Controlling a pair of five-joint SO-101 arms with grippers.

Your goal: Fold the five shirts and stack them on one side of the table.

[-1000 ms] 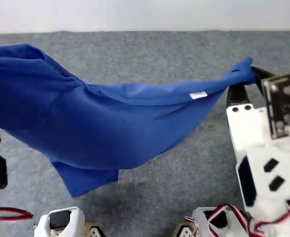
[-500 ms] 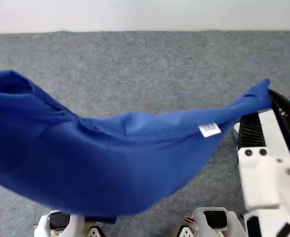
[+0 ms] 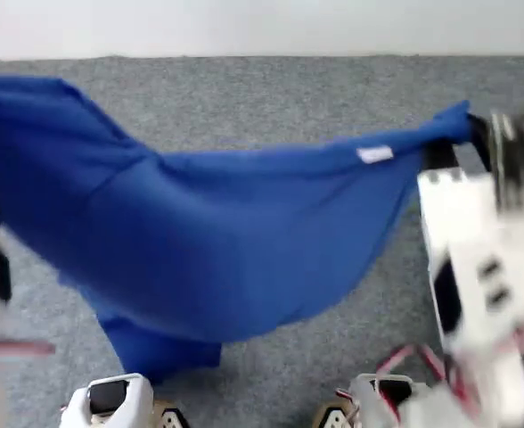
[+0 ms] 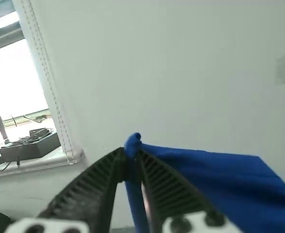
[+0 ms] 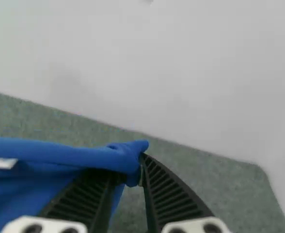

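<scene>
I have the blue shirt (image 3: 226, 241) strung out in the air between the two arms, over the grey bench (image 3: 289, 98). Its top edge runs from the far left side across to the right arm, dipping a little in the middle. The body of the cloth hangs down in a broad belly below that edge. A narrower flap hangs lowest, toward the left near corner, just beside the left arm's base (image 3: 110, 401). I cannot tell whether that flap touches the bench.

My left tool (image 4: 131, 154) is closed tight on one corner of the shirt. The cloth is pinched between its ribbed black fingers (image 4: 96, 177), and a small nub pokes out past the tips. A white wall (image 4: 181, 73) and a window (image 4: 16, 63) lie behind it.

My right tool (image 5: 140, 165) is clamped the same way on the opposite corner, with a bunched knot of blue at the fingertips. The fabric trails away from it over the bench. A small white label (image 3: 374, 153) sits on the top edge near this tool.
</scene>
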